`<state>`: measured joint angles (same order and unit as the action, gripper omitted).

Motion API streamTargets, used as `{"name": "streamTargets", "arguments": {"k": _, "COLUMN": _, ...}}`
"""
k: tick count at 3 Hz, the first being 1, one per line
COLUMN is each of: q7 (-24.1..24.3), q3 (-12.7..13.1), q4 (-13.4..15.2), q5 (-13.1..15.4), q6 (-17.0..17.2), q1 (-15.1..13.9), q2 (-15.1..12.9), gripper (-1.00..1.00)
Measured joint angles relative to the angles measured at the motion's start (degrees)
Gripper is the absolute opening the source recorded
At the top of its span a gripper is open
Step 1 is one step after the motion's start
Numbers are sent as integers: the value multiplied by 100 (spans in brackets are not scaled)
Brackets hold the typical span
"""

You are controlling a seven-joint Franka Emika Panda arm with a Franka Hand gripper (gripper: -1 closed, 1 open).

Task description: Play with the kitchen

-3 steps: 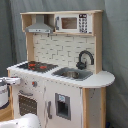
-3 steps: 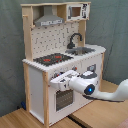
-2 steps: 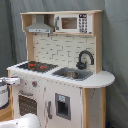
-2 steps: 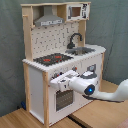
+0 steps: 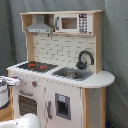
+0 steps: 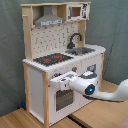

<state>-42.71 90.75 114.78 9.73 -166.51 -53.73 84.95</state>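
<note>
The toy kitchen (image 6: 62,60) stood upright, long axis vertical, its grey sink (image 5: 72,74) holding nothing visible. The pincer (image 6: 56,80) sat against the oven front at the hob's 6 o'clock. Its opening could not be told.

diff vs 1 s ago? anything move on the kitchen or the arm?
No visible change. The arm is still reaching at the kitchen front, its gripper by the oven door as before. Nothing taken hold of or let go that the views show; tap, hob and sink are unchanged.
</note>
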Motion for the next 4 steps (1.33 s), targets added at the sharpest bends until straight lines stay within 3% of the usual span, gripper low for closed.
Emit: {"name": "streamTargets", "arguments": {"k": 4, "q7": 2444, "q3": 17, "q4": 19, "q5": -47, "q6": -47, "q1": 0, "q2": -68, "gripper": -100}}
